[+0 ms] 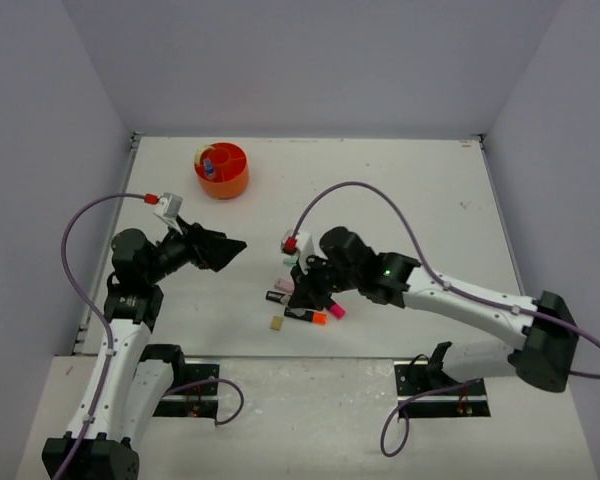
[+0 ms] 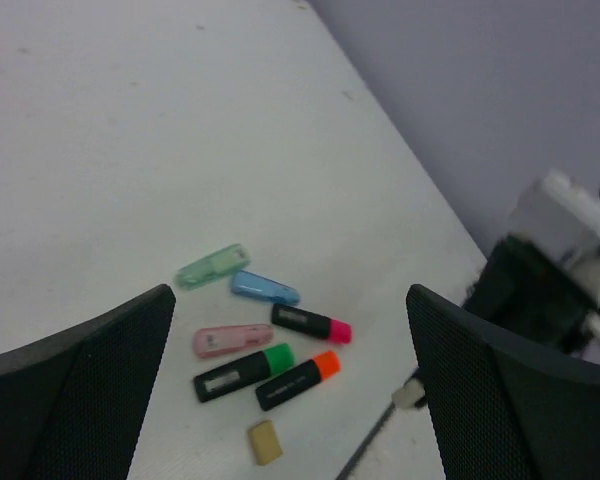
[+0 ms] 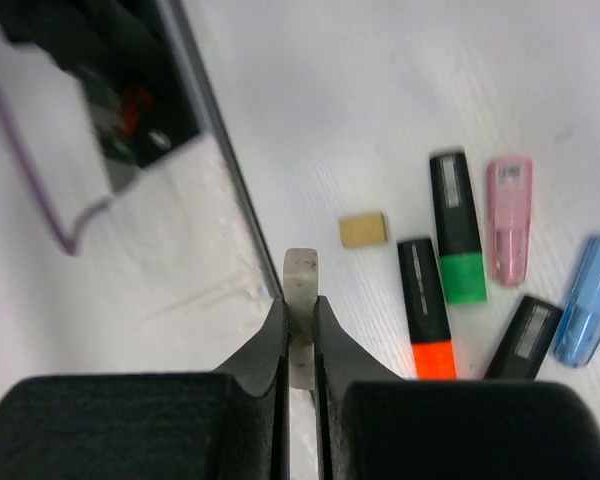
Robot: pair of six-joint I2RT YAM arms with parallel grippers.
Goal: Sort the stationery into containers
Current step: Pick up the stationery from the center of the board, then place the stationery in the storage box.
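Note:
My right gripper (image 3: 300, 300) is shut on a pale beige rubber band (image 3: 300, 270), held edge-on well above the table. To its right lie a tan eraser (image 3: 364, 229), a green-ended highlighter (image 3: 457, 240), an orange-ended one (image 3: 425, 305), a pink piece (image 3: 508, 220), a blue piece (image 3: 590, 300) and a further black highlighter (image 3: 528, 335). My left gripper (image 2: 290, 300) is open high up to the left of the same cluster, where a mint piece (image 2: 213, 266) and the pink-ended highlighter (image 2: 311, 323) also show. The orange organiser (image 1: 222, 170) stands far back left with a blue-capped bottle (image 1: 209, 168) inside.
A dark seam (image 3: 230, 170) marks the table's near edge beside my right gripper. A black mount with a purple cable (image 3: 120, 100) sits beyond that edge. The right arm (image 2: 550, 270) fills the right side of the left wrist view. Grey walls enclose the table.

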